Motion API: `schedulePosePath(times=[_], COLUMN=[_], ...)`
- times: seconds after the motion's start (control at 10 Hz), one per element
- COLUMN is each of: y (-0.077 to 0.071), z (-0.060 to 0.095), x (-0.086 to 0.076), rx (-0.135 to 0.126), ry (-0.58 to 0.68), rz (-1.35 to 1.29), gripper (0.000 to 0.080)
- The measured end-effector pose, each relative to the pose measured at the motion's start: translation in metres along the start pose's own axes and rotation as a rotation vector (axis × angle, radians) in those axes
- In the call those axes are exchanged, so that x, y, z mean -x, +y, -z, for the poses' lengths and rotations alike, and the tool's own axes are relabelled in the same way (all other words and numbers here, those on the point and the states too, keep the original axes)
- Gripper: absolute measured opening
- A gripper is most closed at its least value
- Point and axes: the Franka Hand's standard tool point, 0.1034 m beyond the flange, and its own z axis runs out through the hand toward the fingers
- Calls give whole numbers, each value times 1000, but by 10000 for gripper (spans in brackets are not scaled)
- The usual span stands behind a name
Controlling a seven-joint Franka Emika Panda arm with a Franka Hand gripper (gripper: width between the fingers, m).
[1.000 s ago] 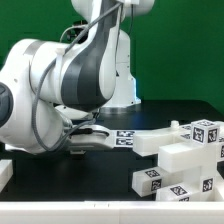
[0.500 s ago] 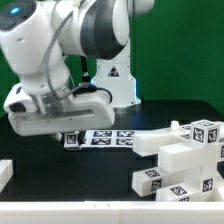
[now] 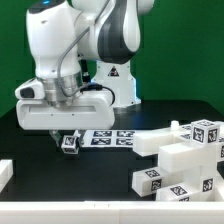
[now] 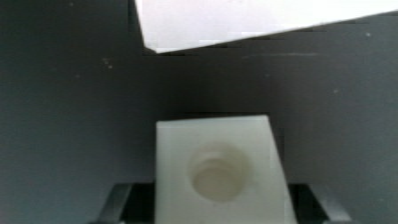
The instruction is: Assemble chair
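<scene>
Gripper (image 3: pixel 69 141): jaws closed on a small tagged white chair block (image 3: pixel 70 143), held above the black table (image 3: pixel 30 150), beside the marker board (image 3: pixel 105 137).

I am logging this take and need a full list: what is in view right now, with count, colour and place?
small tagged part: one, white with a black-and-white tag, between the fingers just above the table, at the near end of the marker board; in the wrist view it shows as a white block.
marker board: one, flat white with tags, on the table behind the part.
chair parts: a cluster of white tagged blocks and slabs, number unclear, at the exterior view's right.
white piece: one, at the exterior view's left edge, cut off.
table: one, black.
arm: one, white and grey, over the table.
</scene>
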Motion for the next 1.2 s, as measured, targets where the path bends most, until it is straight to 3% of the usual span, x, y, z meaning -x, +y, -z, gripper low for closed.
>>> schedulePosePath(times=[0.1,0.3,0.5,0.6,0.7,0.8,1.0,1.1,1.2], y=[8,18,17,17,17,16,1,3,0], z=[1,2,2,2,2,1,0,5,8], x=[1,0,0,0,0,1,-4,-16,-23], rx=[39,82,79,79,79,73,13,4,-34], ry=[75,143,140,140,140,131,49,45,-17], rz=[-1,4,1,1,1,-3,-22,-17,-29], gripper=[281,281,286,487,487,616,647,647,647])
